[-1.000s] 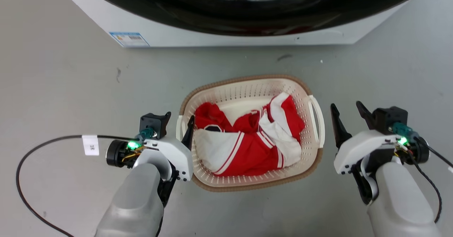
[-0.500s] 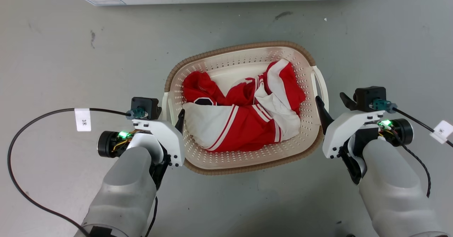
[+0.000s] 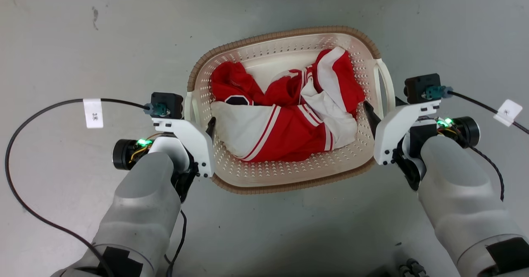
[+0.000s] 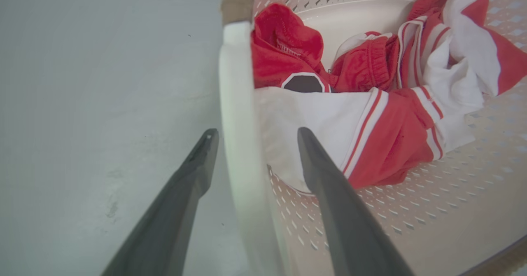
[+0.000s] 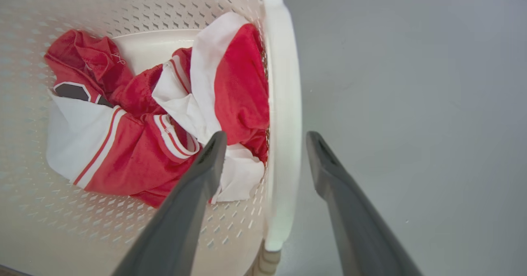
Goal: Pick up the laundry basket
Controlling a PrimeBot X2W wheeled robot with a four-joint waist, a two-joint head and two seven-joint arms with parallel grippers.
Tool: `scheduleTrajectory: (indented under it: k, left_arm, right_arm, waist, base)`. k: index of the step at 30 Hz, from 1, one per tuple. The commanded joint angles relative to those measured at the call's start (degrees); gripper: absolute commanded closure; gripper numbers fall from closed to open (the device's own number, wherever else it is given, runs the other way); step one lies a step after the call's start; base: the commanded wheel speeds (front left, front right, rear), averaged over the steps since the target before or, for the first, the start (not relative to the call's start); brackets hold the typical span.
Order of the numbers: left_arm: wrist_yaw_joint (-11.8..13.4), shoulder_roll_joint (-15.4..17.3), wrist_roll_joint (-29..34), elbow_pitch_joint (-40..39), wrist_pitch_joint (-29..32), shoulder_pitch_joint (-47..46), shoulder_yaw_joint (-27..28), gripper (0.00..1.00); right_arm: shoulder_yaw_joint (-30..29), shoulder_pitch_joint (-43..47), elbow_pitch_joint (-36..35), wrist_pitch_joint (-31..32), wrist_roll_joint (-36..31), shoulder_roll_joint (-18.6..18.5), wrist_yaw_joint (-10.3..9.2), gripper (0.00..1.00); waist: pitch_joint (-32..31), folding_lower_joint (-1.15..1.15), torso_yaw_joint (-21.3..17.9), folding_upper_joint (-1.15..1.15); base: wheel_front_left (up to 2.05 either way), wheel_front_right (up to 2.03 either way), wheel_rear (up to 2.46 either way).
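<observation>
Left gripper (image 4: 256,132) spread, fingers astride left handle (image 4: 236,103). Right gripper (image 5: 266,136) spread, astride right handle (image 5: 284,82). Laundry basket (image 3: 285,170) sits between them. Advice: close both together, avoid pinching the garment (image 3: 289,132), lift level.

A crumpled red-and-white garment (image 3: 285,120) with striped trim and 1 black patch (image 3: 236,100) lies bunched up. The grey floor (image 3: 268,235) carries dark scuffs (image 3: 95,13).

place: laundry area | cues: laundry basket (image 3: 272,173), red-white clothes (image 3: 272,136), grey floor (image 3: 82,41)
</observation>
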Motion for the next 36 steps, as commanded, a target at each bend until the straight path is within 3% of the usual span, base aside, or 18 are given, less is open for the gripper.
scheduleTrajectory:
  k: [1, 3, 4, 5, 6, 21, 36]
  left_arm:
    - [0.05, 0.12, -1.14, -0.19, 1.09, -1.01, -0.61, 0.0]
    - [0.04, 0.1, -2.46, -0.38, 2.53, -1.37, -1.28, 0.0]
    - [0.04, 0.24, -3.06, -0.64, 2.78, -1.6, -1.55, 0.0]
    - [0.04, 0.25, -3.75, -0.82, 3.41, -1.66, -1.94, 0.6]
    - [0.04, 0.21, -4.49, -1.0, 4.07, -1.5, -2.46, 1.0]
    - [-0.12, 0.82, -11.28, -2.89, 7.03, -1.35, -9.09, 1.0]
    - [-0.37, -0.35, -20.14, -4.36, 18.35, 0.84, -15.59, 1.0]
  right_arm:
    - [0.83, -1.67, 1.0, 0.59, 0.73, -0.12, -0.02, 0.0]
    - [1.49, -2.71, 1.83, 1.37, 1.91, -0.04, -0.02, 0.0]
    - [1.91, -3.0, 2.18, 1.89, 2.48, 0.05, -0.02, 0.51]
    - [2.44, -3.31, 2.33, 2.21, 3.0, 0.15, -0.02, 0.89]
    - [2.86, -3.59, 2.45, 2.39, 3.66, 0.2, -0.02, 1.0]
    - [9.64, -2.99, 2.86, 4.41, 10.83, 0.25, 0.06, 1.0]
    - [16.67, 2.45, 2.31, 17.23, 20.21, 0.49, 0.33, 1.0]
  waist:
    - [0.93, -0.01, 0.2, 0.0]
    - [1.46, -0.01, 0.22, 0.0]
    - [1.65, -0.01, 0.25, 0.0]
    - [1.8, -0.01, 0.23, 0.0]
    - [1.91, -0.01, 0.2, 0.0]
    - [0.27, -0.01, 0.45, 0.0]
    - [-15.77, -0.01, 1.19, 0.0]
  base:
    - [0.0, 0.0, 0.0]
    - [0.0, 0.0, 0.0]
    - [0.0, 0.0, 0.0]
    - [0.0, 0.0, 0.0]
    - [0.0, 0.0, 0.0]
    - [0.0, 0.0, 0.0]
    - [0.0, 0.0, 0.0]
